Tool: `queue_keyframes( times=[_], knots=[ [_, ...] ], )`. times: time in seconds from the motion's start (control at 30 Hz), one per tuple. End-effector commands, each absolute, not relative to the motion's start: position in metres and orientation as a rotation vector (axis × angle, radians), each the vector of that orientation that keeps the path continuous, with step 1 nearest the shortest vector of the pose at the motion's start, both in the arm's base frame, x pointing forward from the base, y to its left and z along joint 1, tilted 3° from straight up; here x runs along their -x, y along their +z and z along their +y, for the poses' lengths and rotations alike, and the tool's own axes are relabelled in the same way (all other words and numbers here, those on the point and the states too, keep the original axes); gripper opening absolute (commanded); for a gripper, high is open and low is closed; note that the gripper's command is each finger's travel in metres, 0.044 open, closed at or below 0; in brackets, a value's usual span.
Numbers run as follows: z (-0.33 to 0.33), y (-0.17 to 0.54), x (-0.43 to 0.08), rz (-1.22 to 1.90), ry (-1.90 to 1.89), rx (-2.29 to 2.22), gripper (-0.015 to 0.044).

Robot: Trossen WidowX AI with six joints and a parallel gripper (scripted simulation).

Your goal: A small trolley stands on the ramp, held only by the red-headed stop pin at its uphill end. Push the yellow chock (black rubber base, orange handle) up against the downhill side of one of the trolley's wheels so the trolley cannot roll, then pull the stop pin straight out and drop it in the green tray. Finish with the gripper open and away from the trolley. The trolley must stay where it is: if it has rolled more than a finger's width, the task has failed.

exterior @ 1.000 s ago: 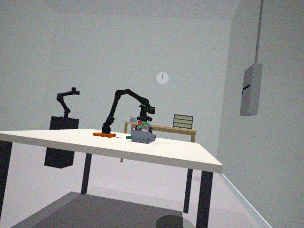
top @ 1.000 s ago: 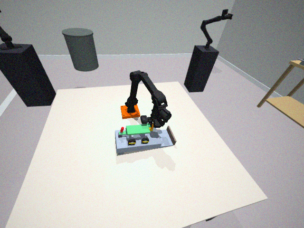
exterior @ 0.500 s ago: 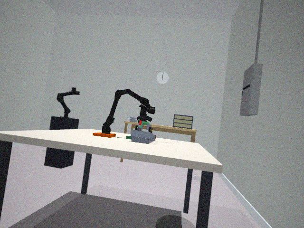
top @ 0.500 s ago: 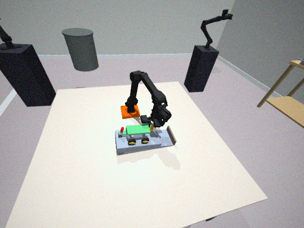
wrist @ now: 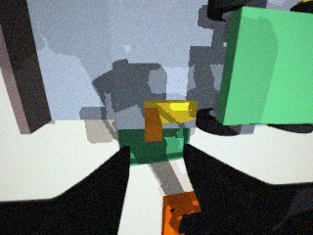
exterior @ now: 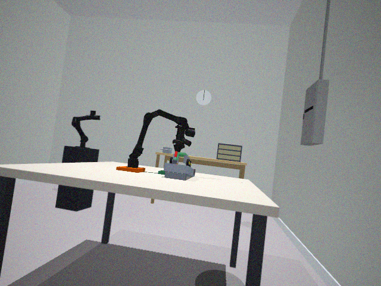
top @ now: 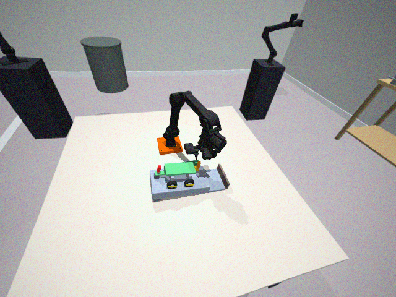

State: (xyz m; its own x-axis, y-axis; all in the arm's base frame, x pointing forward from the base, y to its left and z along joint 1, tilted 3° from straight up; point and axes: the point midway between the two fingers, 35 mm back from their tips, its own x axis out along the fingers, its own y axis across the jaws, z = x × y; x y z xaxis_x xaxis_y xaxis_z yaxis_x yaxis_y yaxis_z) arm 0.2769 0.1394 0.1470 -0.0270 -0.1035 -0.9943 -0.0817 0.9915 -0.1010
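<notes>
The trolley, with a light green deck (top: 179,168) (wrist: 279,73), stands on the grey ramp (top: 182,193) (exterior: 175,171). The red-headed stop pin (top: 158,168) (exterior: 175,154) stands upright at its uphill end. The yellow chock (wrist: 183,109) (top: 198,165), with its orange handle (wrist: 154,124), sits on the ramp beside the trolley's far downhill wheel (wrist: 214,123); it looks against or very near that wheel, and the contact is unclear. My gripper (top: 196,158) (wrist: 156,150) is partly open and empty, just above the handle. The green tray (exterior: 161,172) (wrist: 139,154) lies beyond the ramp, partly hidden in the top view.
A dark brown end board (top: 223,176) (wrist: 22,73) stands across the ramp's low end. My arm's orange base plate (top: 176,148) (exterior: 130,169) is on the table behind the ramp. Other arms on dark pedestals (top: 262,89) stand beyond the table.
</notes>
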Motion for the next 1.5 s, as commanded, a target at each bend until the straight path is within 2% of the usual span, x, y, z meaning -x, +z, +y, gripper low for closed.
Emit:
queue_keyframes(
  times=[0.0,0.03,0.17,0.3,1.47],
  knots=[
    [0.141,0.158,-0.28,1.59,-0.023,0.141,0.019],
    [0.141,0.159,-0.28,1.59,-0.023,0.141,0.019],
    [0.14,0.152,-0.278,1.598,-0.017,0.144,0.0295],
    [0.135,0.163,-0.293,1.517,0.025,0.137,0.019],
    [-0.016,0.192,-0.33,1.438,0.857,1.246,0.019]
  ],
)
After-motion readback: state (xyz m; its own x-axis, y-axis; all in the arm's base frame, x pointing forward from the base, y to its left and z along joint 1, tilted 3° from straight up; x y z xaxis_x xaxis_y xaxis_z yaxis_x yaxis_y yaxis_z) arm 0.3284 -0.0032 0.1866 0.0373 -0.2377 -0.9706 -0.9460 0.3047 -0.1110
